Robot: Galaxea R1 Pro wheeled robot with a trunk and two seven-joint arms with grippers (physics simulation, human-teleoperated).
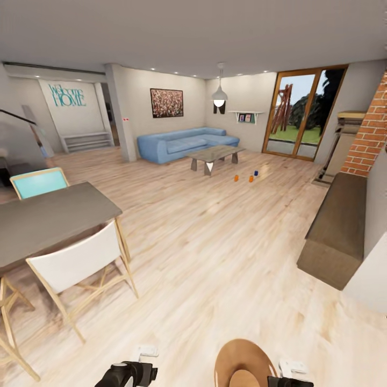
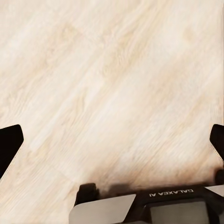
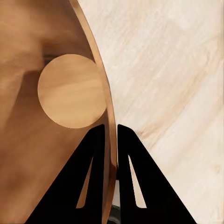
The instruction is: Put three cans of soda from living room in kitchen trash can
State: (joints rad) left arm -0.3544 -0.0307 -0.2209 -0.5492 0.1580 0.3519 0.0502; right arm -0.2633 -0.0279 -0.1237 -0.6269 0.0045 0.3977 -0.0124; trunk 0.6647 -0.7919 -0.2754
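Three cans of soda stand on the wood floor far ahead, beside the coffee table: two orange ones (image 1: 236,178) (image 1: 251,179) and a dark blue one (image 1: 256,173). The trash can (image 1: 242,363), brown inside, sits at the bottom edge of the head view, close to my body. In the right wrist view my right gripper (image 3: 110,127) is shut on the trash can's rim (image 3: 99,65), one finger inside and one outside. My left gripper (image 2: 112,140) hangs open over bare floor with its fingers wide apart and nothing between them.
A grey dining table (image 1: 48,215) with a white chair (image 1: 80,263) and a teal chair (image 1: 37,183) stands at the left. A dark low bench (image 1: 338,226) and the brick fireplace (image 1: 371,134) line the right. Coffee table (image 1: 214,155), blue sofa (image 1: 183,142) and glass doors (image 1: 301,113) lie ahead.
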